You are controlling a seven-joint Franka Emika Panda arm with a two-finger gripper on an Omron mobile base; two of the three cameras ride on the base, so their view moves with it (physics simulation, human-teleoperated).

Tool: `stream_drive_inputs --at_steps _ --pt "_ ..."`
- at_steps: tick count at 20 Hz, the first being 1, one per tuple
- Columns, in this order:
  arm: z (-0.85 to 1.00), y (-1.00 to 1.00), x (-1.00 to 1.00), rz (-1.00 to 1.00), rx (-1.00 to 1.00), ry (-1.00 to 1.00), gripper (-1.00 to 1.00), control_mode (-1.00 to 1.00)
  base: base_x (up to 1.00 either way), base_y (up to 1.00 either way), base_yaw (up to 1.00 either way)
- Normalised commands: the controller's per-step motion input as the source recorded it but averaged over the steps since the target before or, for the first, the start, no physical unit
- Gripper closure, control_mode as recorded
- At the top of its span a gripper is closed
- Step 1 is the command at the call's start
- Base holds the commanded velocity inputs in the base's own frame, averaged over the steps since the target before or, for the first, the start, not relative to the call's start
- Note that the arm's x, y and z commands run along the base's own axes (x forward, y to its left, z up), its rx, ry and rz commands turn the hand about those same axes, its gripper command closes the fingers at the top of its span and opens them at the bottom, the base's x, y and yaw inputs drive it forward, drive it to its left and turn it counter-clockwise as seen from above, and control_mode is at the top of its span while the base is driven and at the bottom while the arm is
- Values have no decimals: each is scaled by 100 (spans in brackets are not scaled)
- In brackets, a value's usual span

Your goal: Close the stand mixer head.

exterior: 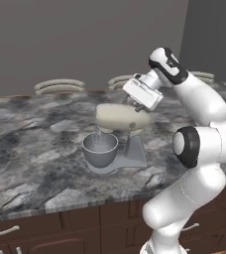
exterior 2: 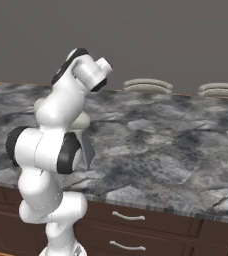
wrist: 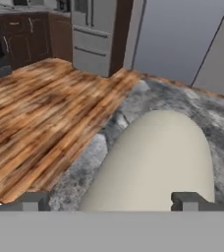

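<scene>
Tool (wrist: 111,201) spread wide, released, resting atop the lowered stand mixer head (exterior: 122,118)

Looked over all three views and there's honestly nothing to read anywhere, no letters, numbers, logos or signs. The stand mixer head (exterior: 121,118) is plain cream with no brand badge or label on it, same in the hand view (wrist: 155,162). The marble counter (exterior: 30,149) and the dark cabinet fronts (exterior 2: 151,225) are bare of any markings too.
</scene>
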Motion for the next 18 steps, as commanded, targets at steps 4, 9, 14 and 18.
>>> stream_drive_inputs --at_steps 4,9,14,18 --pt "6 100 -3 5 -28 -33 -100 -100 0 0 0" --pt "97 87 -44 1 -39 -31 -100 -100 0 0 0" --pt "72 48 -86 1 -33 -22 -100 -100 0 0 0" --pt "7 16 -87 0 -18 -13 -100 -100 0 0 0"
